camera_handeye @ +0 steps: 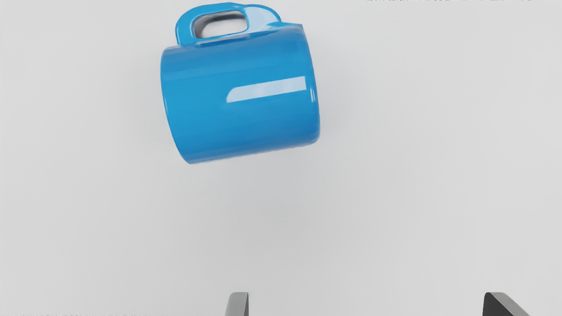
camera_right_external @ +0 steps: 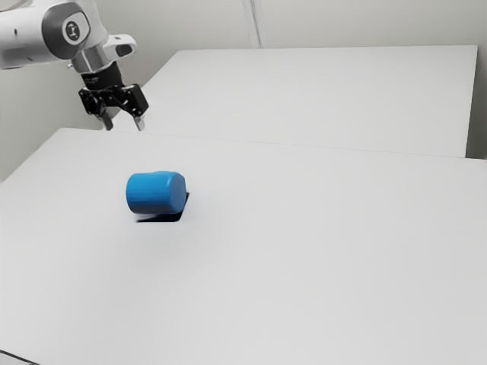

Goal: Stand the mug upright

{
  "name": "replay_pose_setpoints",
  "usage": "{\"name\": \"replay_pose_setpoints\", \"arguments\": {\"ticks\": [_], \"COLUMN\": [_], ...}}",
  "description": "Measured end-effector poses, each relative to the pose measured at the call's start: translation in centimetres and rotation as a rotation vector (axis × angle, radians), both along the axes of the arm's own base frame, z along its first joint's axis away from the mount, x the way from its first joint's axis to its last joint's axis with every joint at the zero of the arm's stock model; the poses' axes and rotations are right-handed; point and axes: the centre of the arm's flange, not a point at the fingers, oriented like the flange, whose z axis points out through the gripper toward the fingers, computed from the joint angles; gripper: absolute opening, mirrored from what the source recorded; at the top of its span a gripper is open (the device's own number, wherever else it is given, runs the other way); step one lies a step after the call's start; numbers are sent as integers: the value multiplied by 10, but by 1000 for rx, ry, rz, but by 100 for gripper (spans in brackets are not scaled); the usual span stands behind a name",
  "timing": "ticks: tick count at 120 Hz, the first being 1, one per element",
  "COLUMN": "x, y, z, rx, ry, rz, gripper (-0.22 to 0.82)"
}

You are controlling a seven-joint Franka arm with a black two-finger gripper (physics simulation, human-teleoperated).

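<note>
The blue mug (camera_handeye: 241,96) lies on its side on a pale surface (camera_handeye: 351,210), apart from the parted fingertips, its opening seemingly turned from view.

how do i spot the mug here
On the nearer white tabletop, look below the arm and its open jaws in the exterior view. The mug lies there on its side, set apart from the arm by its blue body and looped handle.

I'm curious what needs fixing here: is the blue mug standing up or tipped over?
Tipped over. The mug lies on its curved side on the table, its flat end facing sideways toward the exterior view's right.
</note>
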Motion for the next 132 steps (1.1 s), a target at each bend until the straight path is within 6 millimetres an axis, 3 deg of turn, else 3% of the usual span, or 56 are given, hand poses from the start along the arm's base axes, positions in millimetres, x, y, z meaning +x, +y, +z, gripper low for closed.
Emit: {"name": "replay_pose_setpoints", "arguments": {"ticks": [40, 78, 99, 132], "x": [10, 9, 8, 10], "y": [80, 150, 175, 192], "z": [-25, -78, -107, -158], "rx": [-94, -263, -351, -472], "ry": [3, 6, -8, -43], "rz": [88, 131, 129, 113], "gripper": [58, 58, 58, 58]}}
